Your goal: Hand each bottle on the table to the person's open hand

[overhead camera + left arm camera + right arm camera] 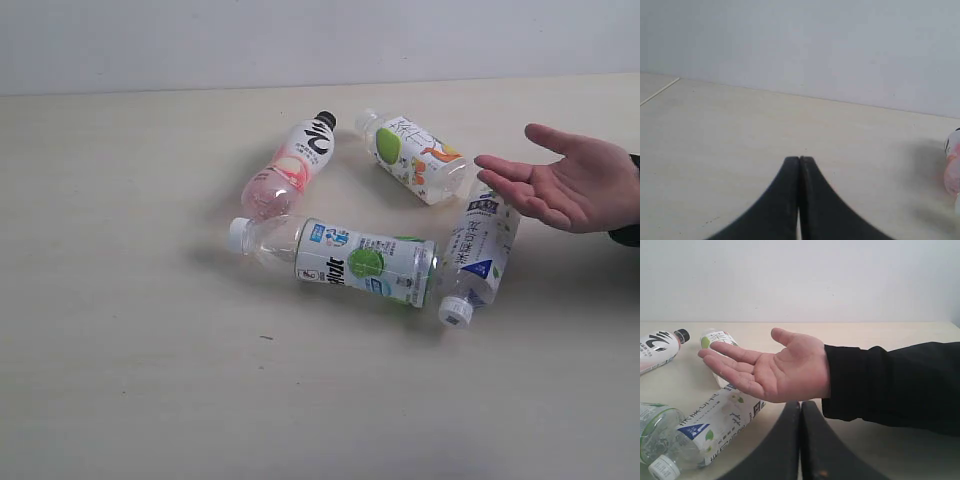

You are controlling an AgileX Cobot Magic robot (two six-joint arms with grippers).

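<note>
Several bottles lie on their sides on the table [130,300]. A pink bottle with a black cap [290,165] is at the back. A green/orange-label bottle [415,155] lies right of it. In the middle lies a green/blue-label bottle [340,260], and a blue-white-label bottle [478,255] rests partly under the person's open hand [570,185], palm up at the right. In the right wrist view the hand [775,367] hovers just beyond my shut right gripper [800,403], with the blue-white bottle [710,427] beside it. My left gripper [800,159] is shut and empty over bare table; the pink bottle [953,165] shows at the frame edge.
The person's black sleeve [895,385] extends off to the right. A pale wall [300,40] runs behind the table's far edge. Neither arm shows in the exterior view.
</note>
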